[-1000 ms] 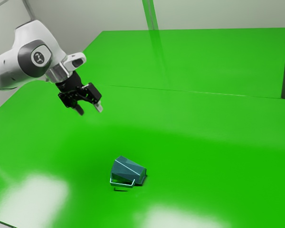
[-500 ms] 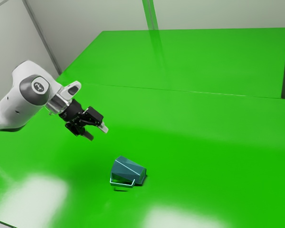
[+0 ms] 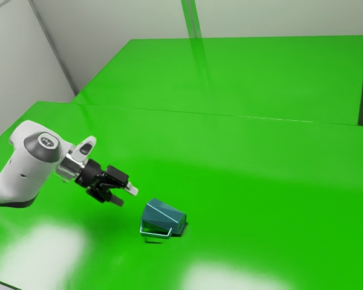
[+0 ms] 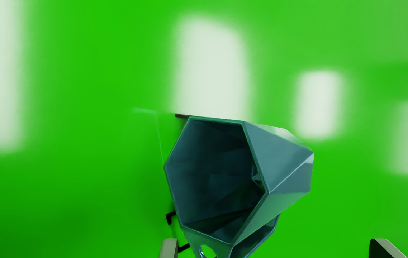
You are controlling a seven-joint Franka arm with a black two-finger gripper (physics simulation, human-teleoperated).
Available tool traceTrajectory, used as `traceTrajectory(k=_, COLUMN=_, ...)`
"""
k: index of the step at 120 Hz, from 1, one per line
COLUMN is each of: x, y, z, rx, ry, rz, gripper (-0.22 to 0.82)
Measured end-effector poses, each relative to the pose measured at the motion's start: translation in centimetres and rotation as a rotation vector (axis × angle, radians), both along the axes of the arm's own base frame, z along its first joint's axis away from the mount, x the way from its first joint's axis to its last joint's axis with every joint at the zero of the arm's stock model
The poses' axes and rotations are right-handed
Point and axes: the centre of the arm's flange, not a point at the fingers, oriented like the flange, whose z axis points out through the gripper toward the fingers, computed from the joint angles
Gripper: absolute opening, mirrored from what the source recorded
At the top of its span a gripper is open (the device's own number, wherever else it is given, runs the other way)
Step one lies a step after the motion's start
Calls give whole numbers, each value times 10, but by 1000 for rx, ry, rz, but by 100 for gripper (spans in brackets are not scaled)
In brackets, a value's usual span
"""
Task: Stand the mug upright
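The green table is spread out beneath and beyond the end effector, and pale patches of light are mirrored in its glossy top. The white and grey arm is reached in behind the end effector, which is held open, its two fingers parted and nothing gripped between them. The blue-green mug is found just ahead of the end effector, laid on its side on the table, apart from the fingers. Its open mouth is turned toward the end effector, and its narrower base is pointed away. The angular handle is seen along the side of the mug that is faced toward the exterior camera.
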Motion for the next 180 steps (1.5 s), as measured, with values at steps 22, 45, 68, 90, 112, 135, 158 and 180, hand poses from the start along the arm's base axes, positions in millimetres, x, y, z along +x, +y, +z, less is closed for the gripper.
traceTrajectory(k=22, x=-5, y=1, z=-18, rx=-49, ry=-43, rz=2, gripper=58)
traceTrajectory(k=45, x=-4, y=0, z=-34, rx=-66, ry=-80, rz=-23, gripper=58)
traceTrajectory(k=68, x=-2, y=-7, z=-41, rx=-53, ry=-119, rz=-73, gripper=58)
traceTrajectory(k=90, x=-3, y=-15, z=-43, rx=-42, ry=-152, rz=-117, gripper=58)
traceTrajectory(k=112, x=-6, y=-23, z=-45, rx=-39, ry=-168, rz=-153, gripper=58)
traceTrajectory(k=135, x=-6, y=-32, z=-45, rx=-46, ry=-168, rz=-161, gripper=58)
traceTrajectory(k=158, x=-5, y=-42, z=-45, rx=-54, ry=-165, rz=-171, gripper=58)
traceTrajectory(k=180, x=-5, y=-50, z=-47, rx=-61, ry=-158, rz=-180, gripper=58)
